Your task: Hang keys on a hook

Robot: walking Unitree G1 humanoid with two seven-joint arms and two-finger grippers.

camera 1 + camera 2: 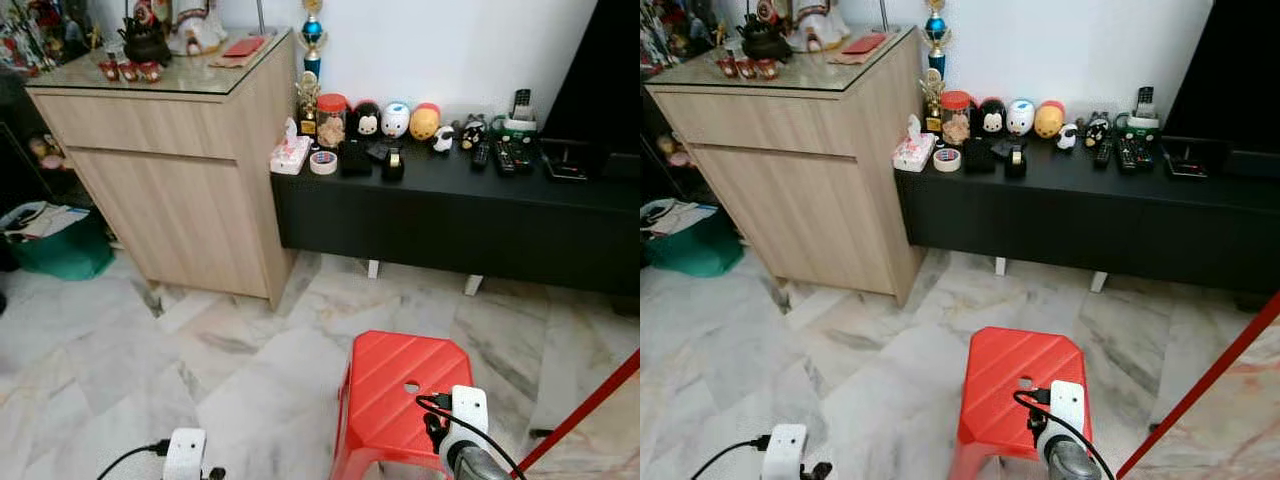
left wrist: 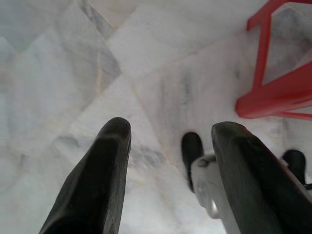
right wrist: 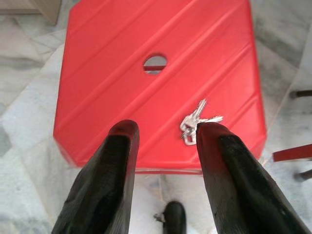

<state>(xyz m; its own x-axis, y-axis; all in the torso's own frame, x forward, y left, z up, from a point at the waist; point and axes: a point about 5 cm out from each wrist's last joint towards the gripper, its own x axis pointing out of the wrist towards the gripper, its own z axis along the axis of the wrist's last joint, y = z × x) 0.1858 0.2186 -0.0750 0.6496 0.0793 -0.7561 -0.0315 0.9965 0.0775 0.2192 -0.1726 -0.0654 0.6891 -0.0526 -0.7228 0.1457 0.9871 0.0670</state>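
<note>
Bright, even indoor light; head views sharp, slight edge distortion. Wrist views: near fingers (image 3: 102, 185) soft, out of focus.

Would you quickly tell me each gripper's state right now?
Left gripper: open, empty, above the floor.
Right gripper: open, above the keys on the stool.

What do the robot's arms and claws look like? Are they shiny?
Each gripper has two long, thick black fingers with rounded tips: the left gripper and the right gripper look alike, matte rather than shiny. In the head view, each wrist carries a small white box with a thin black cable looping from it. The right arm below it is silvery grey.
</note>
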